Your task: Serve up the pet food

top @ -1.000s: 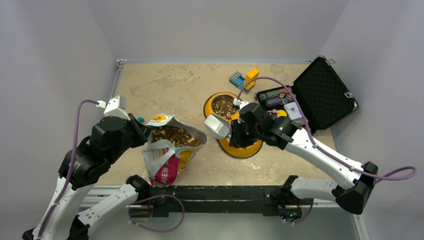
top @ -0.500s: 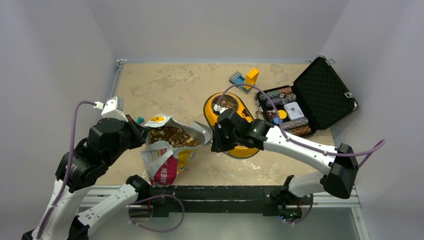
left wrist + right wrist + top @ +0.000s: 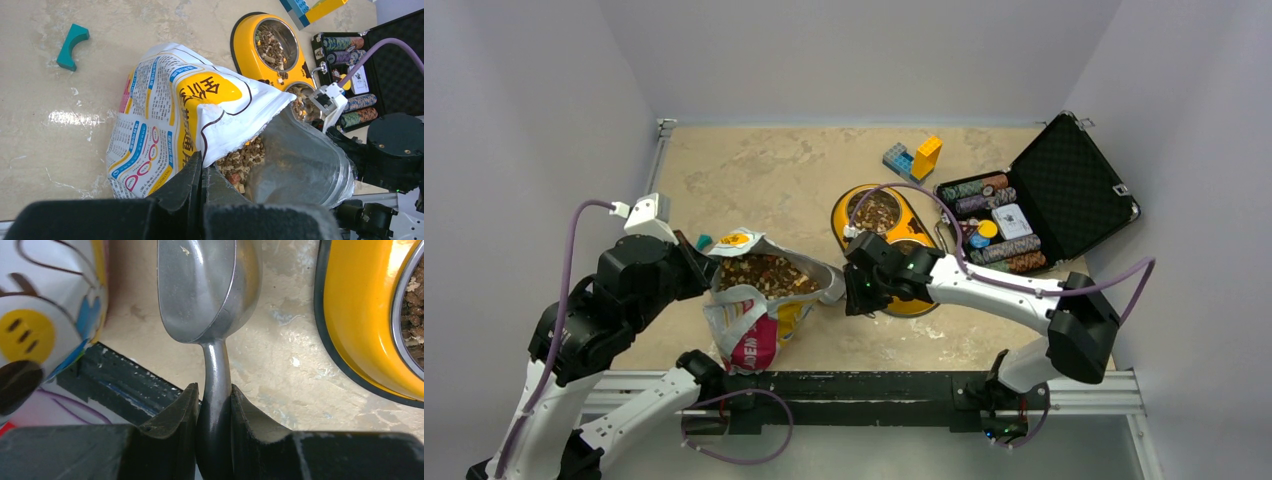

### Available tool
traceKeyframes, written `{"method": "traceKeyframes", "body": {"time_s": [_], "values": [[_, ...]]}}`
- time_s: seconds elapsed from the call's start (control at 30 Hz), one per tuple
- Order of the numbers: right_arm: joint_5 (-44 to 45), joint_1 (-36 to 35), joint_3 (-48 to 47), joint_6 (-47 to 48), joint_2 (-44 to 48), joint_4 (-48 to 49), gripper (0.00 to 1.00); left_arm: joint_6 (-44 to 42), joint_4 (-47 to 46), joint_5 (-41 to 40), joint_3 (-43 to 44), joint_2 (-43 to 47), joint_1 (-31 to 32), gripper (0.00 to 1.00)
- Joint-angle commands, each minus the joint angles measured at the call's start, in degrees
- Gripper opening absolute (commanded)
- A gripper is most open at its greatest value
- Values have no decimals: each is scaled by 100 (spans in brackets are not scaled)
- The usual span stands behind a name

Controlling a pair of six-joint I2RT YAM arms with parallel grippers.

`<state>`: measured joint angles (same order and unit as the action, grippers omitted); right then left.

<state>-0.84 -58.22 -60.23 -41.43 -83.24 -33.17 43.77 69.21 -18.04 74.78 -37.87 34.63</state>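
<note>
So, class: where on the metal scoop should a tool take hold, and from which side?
The scoop's slim handle, from its tail end, behind the cup: the stem fits a narrow grip, while the wide cup must stay free to fill. The right tool holds it so.

"DEN" on the pet food bag (image 3: 754,335); other print illegible

My white-and-black left arm (image 3: 609,305) bends in from the left side, and my black two-finger left gripper (image 3: 201,165) is pinched tight on the rim of the glossy white-and-orange printed bag (image 3: 165,115). My right arm (image 3: 999,290) stretches low across toward the left. My right gripper (image 3: 215,392) is clamped on the handle of the silver metal scoop (image 3: 207,295).
</note>
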Motion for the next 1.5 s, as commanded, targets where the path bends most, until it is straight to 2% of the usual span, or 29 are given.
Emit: {"method": "traceKeyframes", "body": {"time_s": [0.0,0.3,0.43,0.63,0.77,0.93,1.2,1.33,1.47], "values": [[241,-40,4,-188,-52,36,0,-46,-311,126,485,183,6,0],[176,-51,523,-382,10,252,2,33,-434,139,538,87,8,0],[135,-100,741,-287,309,346,15,168,-588,216,383,146,5,0],[369,-130,452,-32,702,-223,42,209,-605,333,397,78,10,0],[562,-343,7,-30,1166,-715,49,293,-719,438,276,124,9,0],[654,-584,-666,-463,1773,-1086,49,290,-696,480,332,116,15,0],[538,-700,-751,-1829,2840,-247,52,100,-633,689,465,49,1,0],[420,-699,-1385,-1647,2351,-296,54,-41,-497,624,664,-23,9,0],[496,-693,-2508,-1501,1373,-1214,54,-109,-444,606,782,-45,9,0]]}}
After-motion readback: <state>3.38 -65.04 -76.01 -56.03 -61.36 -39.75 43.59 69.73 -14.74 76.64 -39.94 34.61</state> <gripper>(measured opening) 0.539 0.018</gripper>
